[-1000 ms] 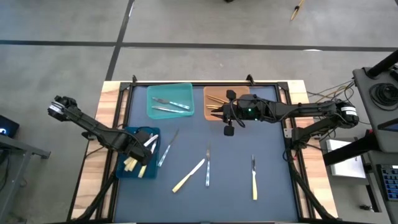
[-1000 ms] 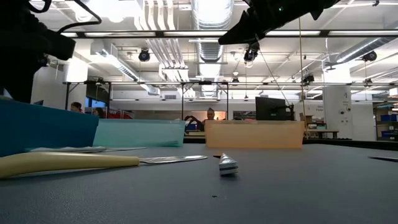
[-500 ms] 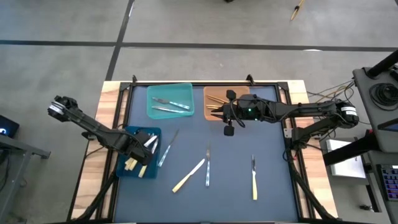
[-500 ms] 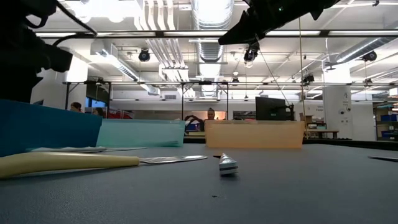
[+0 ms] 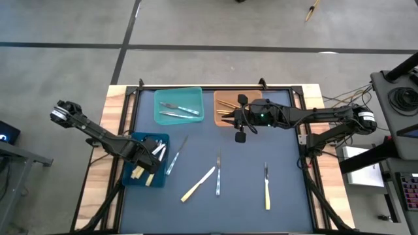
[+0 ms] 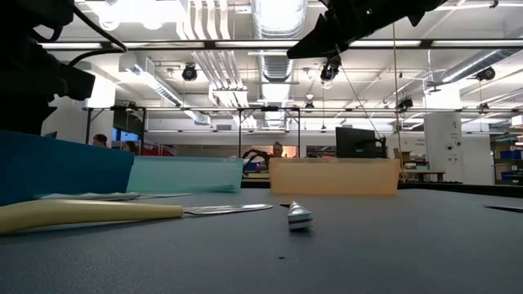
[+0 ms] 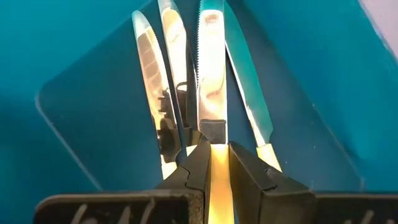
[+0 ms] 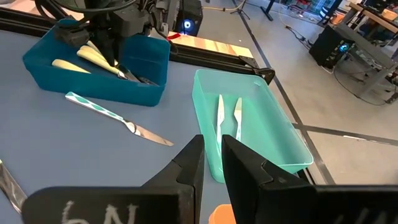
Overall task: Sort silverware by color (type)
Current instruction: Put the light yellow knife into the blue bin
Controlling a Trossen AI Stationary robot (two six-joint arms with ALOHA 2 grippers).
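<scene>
Two pincers: left pincer [image 7: 216,163] clamping yellow knife [image 7: 211,74] over blue bin [image 5: 133,160], right pincer [image 8: 211,163] nearly closed, empty.

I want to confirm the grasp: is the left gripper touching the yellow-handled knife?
Touching. The left wrist view shows the left gripper closed on the yellow-handled knife, fingers pressing both sides of its handle.

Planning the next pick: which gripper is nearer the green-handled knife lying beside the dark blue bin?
Left. The left gripper is over the dark blue bin, right beside the green-handled knife; the right gripper is farther off by the orange bin.
</scene>
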